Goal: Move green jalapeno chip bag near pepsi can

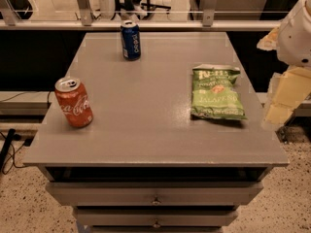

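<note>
Currently: gripper (283, 97) off table's (146, 130) 3 o'clock edge, open and empty; green jalapeno chip bag (216, 92) near, at its 9 o'clock; pepsi can (130, 40) at bag's 10 o'clock.

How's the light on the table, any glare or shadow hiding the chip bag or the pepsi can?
Camera view: warm, dim light; faint sheen on the table left of the chip bag, nothing washed out; thin shadow under the bag's near edge; the pepsi can stands dark against the grey tabletop and pale rail behind; the tool shows pale at the right, beyond the table's side.
</note>
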Tool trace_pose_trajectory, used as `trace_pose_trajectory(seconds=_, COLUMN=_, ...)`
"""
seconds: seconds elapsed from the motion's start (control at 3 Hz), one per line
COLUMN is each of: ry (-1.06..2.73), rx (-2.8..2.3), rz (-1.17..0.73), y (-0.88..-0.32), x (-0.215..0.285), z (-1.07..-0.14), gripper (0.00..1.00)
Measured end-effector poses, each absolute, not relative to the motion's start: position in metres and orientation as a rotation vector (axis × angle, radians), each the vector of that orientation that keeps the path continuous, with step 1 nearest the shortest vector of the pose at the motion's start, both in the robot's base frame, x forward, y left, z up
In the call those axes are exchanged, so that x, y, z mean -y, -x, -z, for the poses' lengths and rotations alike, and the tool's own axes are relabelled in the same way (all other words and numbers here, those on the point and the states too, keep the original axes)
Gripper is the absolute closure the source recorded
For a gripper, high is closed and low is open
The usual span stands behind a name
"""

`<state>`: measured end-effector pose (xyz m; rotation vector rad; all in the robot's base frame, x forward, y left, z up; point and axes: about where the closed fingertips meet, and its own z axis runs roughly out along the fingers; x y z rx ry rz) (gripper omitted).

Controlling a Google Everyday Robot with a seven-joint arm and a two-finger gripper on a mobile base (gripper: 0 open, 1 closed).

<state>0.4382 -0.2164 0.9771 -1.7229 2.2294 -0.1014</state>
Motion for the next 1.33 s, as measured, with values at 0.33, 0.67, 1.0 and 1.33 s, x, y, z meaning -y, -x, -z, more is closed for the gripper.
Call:
trace_pose_trajectory(seconds=0.33, ry=1.723, rx=-2.229, rz=0.101, y=-0.438, x=0.216, z=-0.977, gripper=0.00)
trace_pose_trajectory(seconds=0.67, ry=1.615, rx=-2.272, rz=0.065, y=-0.459, x=0.234, z=-0.962, gripper=0.00)
trace_pose_trajectory(seconds=1.0, ry=1.440, rx=-2.329, rz=-0.031, y=-0.493, x=0.254, z=-0.939, gripper=0.00)
trace_pose_trajectory(seconds=1.33, ry=1.248, rx=-2.394, rz=-0.187, y=-0.523, x=0.260, z=-0.908, gripper=0.00)
